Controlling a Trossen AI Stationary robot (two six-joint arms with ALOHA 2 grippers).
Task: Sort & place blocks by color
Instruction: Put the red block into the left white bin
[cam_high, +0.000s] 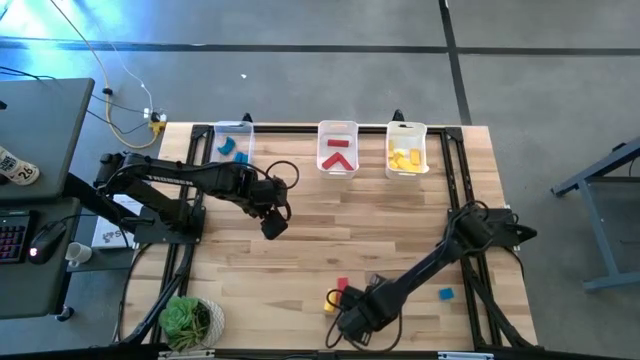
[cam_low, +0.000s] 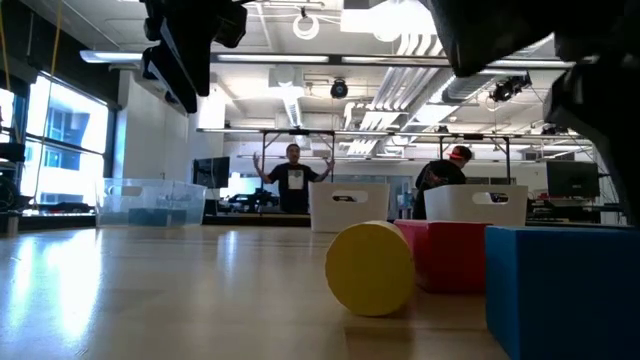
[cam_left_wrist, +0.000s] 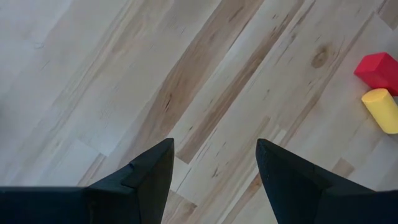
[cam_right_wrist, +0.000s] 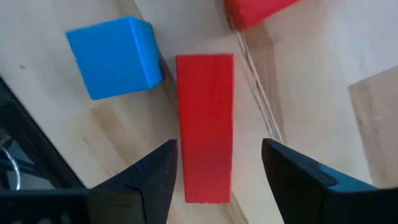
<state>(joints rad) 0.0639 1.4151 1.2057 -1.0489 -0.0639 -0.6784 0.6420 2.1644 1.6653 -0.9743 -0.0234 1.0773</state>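
Three clear bins along the far edge of the table (cam_high: 300, 220) already hold sorted blocks: blue ones in the left bin (cam_high: 233, 143), red bars in the middle bin (cam_high: 338, 150), yellow ones in the right bin (cam_high: 406, 151). Your step in hand is the pickup of another red piece from the loose cluster at the near edge.

Your right gripper (cam_right_wrist: 217, 165) hangs low over that cluster with its jaws apart, straddling a red bar (cam_right_wrist: 205, 124) that lies flat on the wood. Nothing is clamped yet. The bar's long axis runs straight along the gripper's reach, its far end pointing away from the wrist, so the fingers stand on either side of its long faces, which looks like a sound alignment for closing across the narrow width.

A blue cube (cam_right_wrist: 114, 56) sits just beside the bar's far end, and another red block (cam_right_wrist: 258, 12) lies near it. As you descend and close, watch the finger on the cube's side so it does not nudge it.

A yellow cylinder (cam_left_wrist: 382, 109) lies on its side, touching a red cube (cam_left_wrist: 378, 70). Your left gripper (cam_left_wrist: 214, 168) waits over bare wood mid-table, jaws apart and empty.
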